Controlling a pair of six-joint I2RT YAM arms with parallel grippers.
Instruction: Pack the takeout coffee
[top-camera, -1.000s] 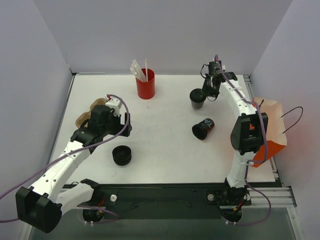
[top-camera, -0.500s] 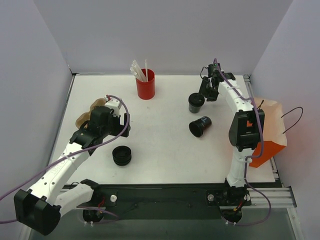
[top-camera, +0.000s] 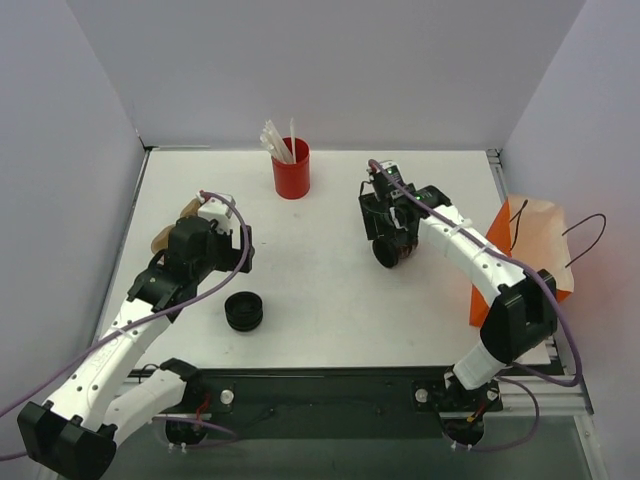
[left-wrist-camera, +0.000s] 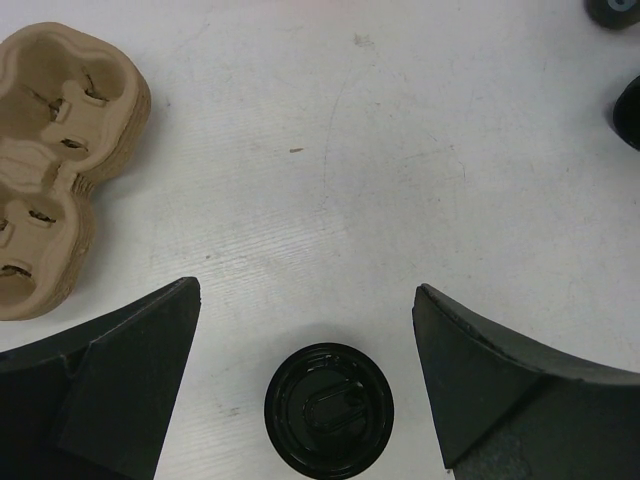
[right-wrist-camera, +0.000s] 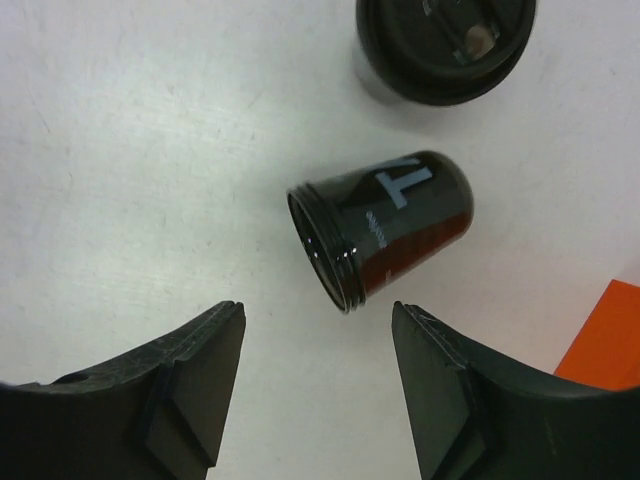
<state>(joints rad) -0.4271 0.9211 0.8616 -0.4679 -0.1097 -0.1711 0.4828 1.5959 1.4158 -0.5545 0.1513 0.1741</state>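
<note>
Top: right tool (top-camera: 388, 232) poised over tipped cup (top-camera: 388, 253), mid-surface
Left wrist: left tool (left-wrist-camera: 305, 310) wide, empty, above loose lids (left-wrist-camera: 328, 410)
Right wrist: parted, empty, just short of tipped cup; likely the reaching step, next calling for lowering and closing across its body

Lab test cell: white table (top-camera: 320, 295), plain grey walls (top-camera: 330, 70).

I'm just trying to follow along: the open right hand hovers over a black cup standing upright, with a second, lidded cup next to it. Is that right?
Not quite. The black cup under the open right hand lies on its side, not upright; the right wrist view shows its lidless mouth. The second, lidded cup does stand next to it.
</note>
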